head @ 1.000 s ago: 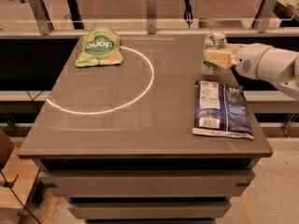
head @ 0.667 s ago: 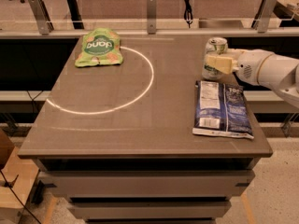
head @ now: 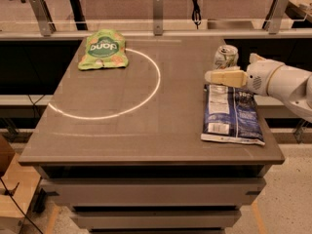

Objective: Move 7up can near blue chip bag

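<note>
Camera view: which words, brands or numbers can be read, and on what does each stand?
"buop", as it reads from here: green bag.
Blue chip bag: white text, too blurred to read.
7up can: markings unreadable.
Gripper, beside the can: no text visible.

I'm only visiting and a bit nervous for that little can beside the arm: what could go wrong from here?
The pincer sits right in front of the upright 7up can, so a sideways move might tip it. The can stands close to the right edge of the table and could roll off. The pincer also hangs by the top end of the blue chip bag and might drag it.
</note>
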